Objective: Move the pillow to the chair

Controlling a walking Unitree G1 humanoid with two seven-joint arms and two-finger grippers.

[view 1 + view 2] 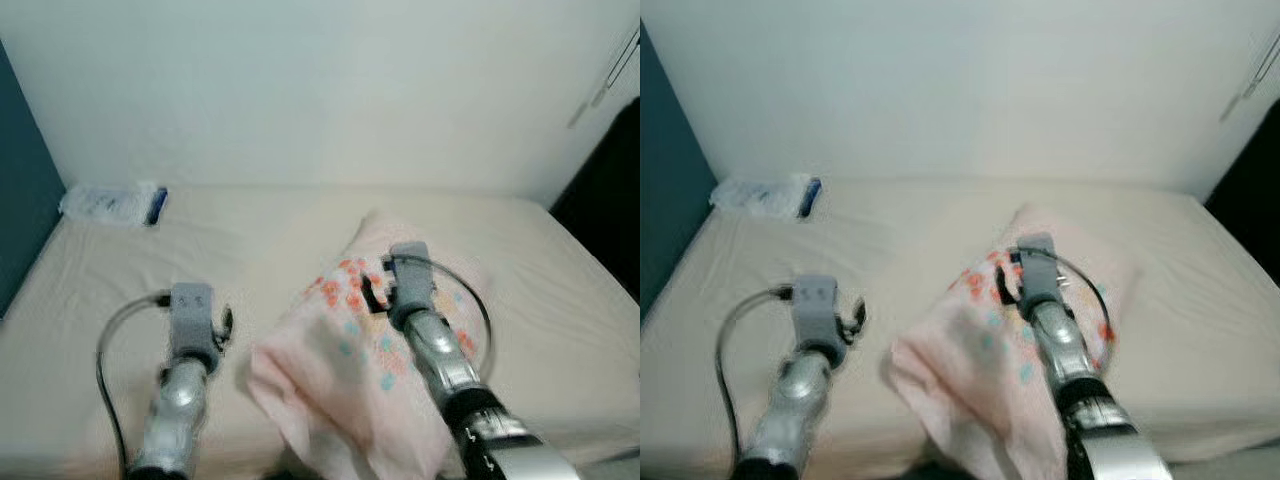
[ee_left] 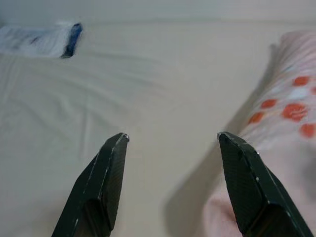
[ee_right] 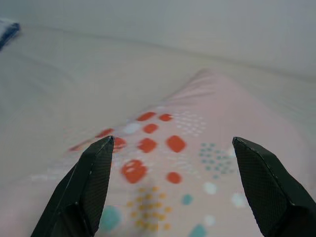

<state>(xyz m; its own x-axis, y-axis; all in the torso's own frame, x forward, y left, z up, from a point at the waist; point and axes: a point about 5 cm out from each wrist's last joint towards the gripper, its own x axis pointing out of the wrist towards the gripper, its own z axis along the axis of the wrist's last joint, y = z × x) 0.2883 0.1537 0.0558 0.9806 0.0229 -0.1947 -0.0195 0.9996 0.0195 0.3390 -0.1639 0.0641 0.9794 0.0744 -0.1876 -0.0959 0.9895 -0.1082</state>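
Hovering over pillow (image 1: pixel 370 350) near bed (image 1: pixel 120 300) front edge: right gripper (image 3: pixel 173 163), jaws wide; left gripper (image 2: pixel 173 148) beside it, jaws wide.

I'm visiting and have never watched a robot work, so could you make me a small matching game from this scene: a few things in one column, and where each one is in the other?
Things:
1. pillow
2. packet
3. left gripper
4. right gripper

Places:
A. jaws open, above the pink patterned fabric
B. at the far corner of the bed, near the wall
C. jaws open, over bare sheet beside the pillow
D. near the front edge of the bed, pink with orange and teal dots

Pairs: 1-D, 2-B, 3-C, 4-A
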